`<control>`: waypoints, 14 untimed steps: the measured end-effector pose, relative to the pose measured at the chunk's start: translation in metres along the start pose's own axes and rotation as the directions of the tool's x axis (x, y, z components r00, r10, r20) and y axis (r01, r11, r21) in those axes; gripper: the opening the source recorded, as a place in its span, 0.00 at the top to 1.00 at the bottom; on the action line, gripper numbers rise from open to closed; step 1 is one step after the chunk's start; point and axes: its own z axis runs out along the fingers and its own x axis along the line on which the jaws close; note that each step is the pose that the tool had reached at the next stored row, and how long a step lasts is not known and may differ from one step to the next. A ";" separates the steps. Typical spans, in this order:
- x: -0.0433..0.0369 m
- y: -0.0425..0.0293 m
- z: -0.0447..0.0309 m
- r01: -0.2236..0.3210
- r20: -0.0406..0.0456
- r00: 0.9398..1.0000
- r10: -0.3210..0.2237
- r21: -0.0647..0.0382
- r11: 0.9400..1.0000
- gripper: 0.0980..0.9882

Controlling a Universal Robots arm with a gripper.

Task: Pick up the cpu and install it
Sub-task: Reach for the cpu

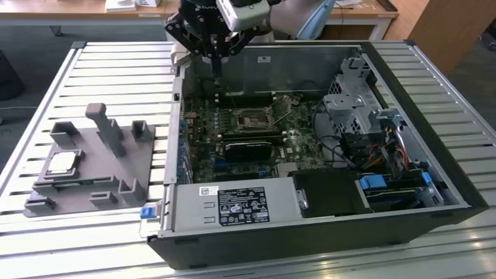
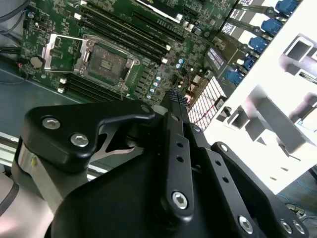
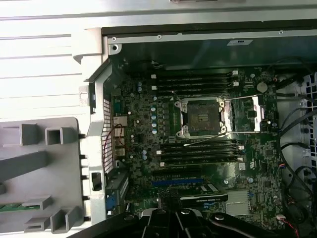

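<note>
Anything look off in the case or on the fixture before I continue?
Nothing stands out. The cpu lies flat in its recess on the grey fixture. The motherboard socket is empty, with its load plate swung open. The gripper hangs above the computer case, shut, holding nothing.

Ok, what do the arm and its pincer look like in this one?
The pincer is matte black, built of jointed link bars pinned with silver hex bolts, and it tapers to narrow ribbed tips. In the exterior view it hangs from a white and grey wrist block. The pale grey arm behind carries a light blue joint cap.
</note>
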 end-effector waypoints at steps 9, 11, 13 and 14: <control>0.0128 -0.0010 0.0011 0.000 0.000 1.000 0.000 0.000 1.000 0.99; 0.0133 -0.0011 0.0017 0.000 0.000 1.000 0.000 0.000 1.000 0.99; 0.0143 -0.0012 0.0020 0.000 0.000 1.000 0.000 0.000 1.000 0.99; 0.0146 -0.0012 0.0022 0.000 0.000 1.000 0.000 0.000 1.000 0.99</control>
